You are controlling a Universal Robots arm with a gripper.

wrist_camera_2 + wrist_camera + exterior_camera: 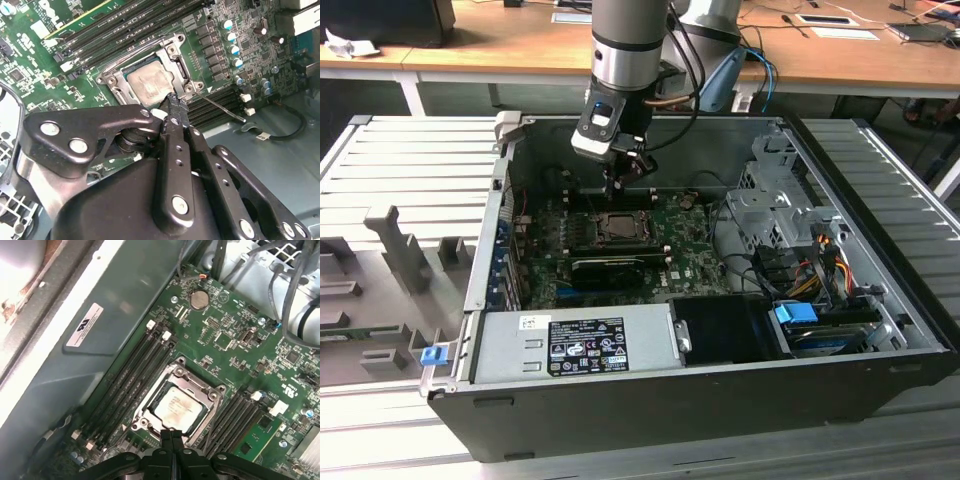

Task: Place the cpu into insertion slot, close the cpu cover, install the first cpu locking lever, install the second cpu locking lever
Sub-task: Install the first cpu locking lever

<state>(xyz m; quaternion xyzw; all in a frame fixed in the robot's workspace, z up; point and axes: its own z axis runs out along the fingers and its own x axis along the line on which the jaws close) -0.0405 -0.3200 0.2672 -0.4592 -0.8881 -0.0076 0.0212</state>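
Exterior view
arm (630, 50): comes down from the far side into the open case (720, 400).
gripper (616, 180): hangs just above the slot (601, 228), on its far edge.
card (610, 266): long and black, lying just beside the slot on the near side.

Second wrist view
gripper (172, 102): fingers (175, 130) clenched together with nothing between them. The tip is at the far edge of the cover (176, 62). Whether it touches cannot be told.
cpu (149, 85): seated flat in the slot, its dull grey top showing through the cover's cut-out.
cover: lies flat around the cpu, its frame on all sides.
lever (220, 107): thin metal rod beside the slot, angling away from its corner over the memory slots (125, 25).

First wrist view
gripper (171, 436): the two fingers meet in one line, pointing at the slot's far edge.
cpu (177, 407): in the slot, level, framed by the cover (200, 377).
memory slots (135, 375): black rows running along both sides of the slot.
coin cell (199, 299): on the green board, well apart from the slot.
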